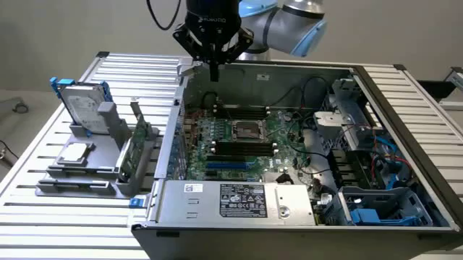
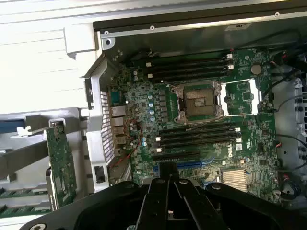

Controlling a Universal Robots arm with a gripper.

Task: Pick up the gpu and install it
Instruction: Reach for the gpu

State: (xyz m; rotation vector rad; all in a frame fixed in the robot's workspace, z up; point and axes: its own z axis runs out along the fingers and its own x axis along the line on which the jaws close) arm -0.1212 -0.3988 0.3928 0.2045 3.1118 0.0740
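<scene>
The gpu (image 1: pixel 142 142) stands on edge in a grey rack (image 1: pixel 108 181) on the table, at the exterior view's left of the open computer case (image 1: pixel 304 208). Its green circuit board face (image 2: pixel 60 165) shows in the wrist view, beside the case's perforated rear wall (image 2: pixel 106 127). My gripper (image 1: pixel 214 71) hangs above the far left corner of the case, well above and behind the gpu, touching nothing. Its black fingers (image 2: pixel 158 201) are pressed together and shut on nothing. The motherboard (image 1: pixel 239 142) lies bare below, with blue expansion slots (image 1: pixel 225 163) near its front.
A silver hard drive with blue rails (image 1: pixel 82 102) stands in the same rack, and a small square CPU chip lies flat there. Long black memory slots (image 2: pixel 192 67) flank the CPU socket (image 2: pixel 200 100). Cables and a drive cage (image 1: pixel 376 206) crowd the case's right side.
</scene>
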